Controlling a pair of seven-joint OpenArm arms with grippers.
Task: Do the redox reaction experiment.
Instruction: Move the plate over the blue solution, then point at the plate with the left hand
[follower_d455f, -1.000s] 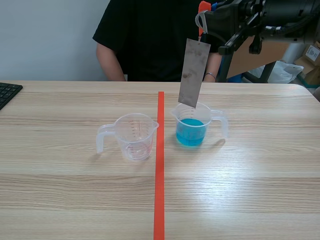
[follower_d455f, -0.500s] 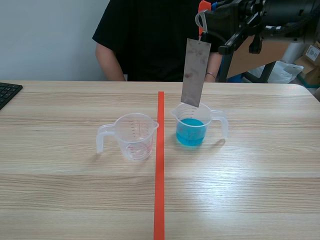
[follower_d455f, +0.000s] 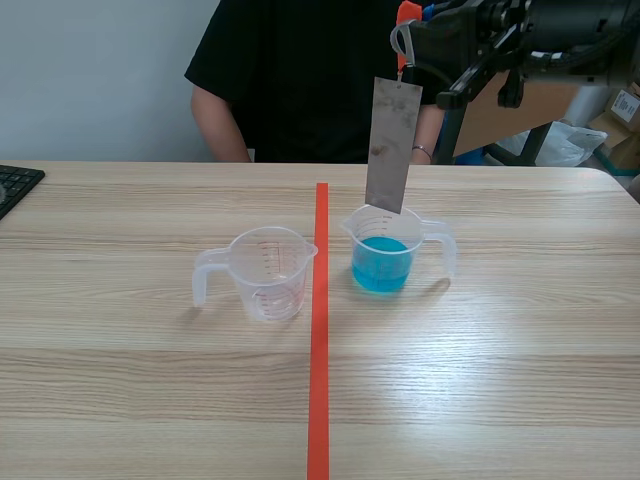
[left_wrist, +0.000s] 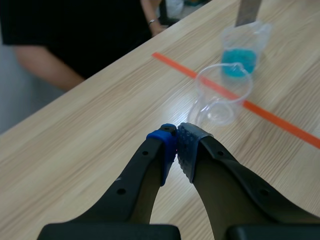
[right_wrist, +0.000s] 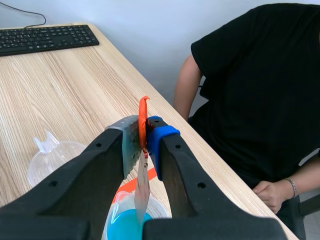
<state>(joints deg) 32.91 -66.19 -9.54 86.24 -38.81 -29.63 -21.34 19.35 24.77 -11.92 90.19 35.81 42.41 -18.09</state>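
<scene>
Scene view faces across table (follower_d455f: 150, 400); both wrist views look down, sharing blue-liquid cup (follower_d455f: 383, 262).

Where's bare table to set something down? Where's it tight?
Free: the whole near half of the table, both sides of the tape line; also the stretch between the keyboard and the empty cup, and right of the blue-liquid cup. Crowded: around the two cups, with the metal strip hanging over the blue one from the right gripper.

Metal strip (follower_d455f: 391, 146) bars blue beaker (follower_d455f: 382, 258) from above — empty beaker (follower_d455f: 268, 275) seemingly open.
</scene>
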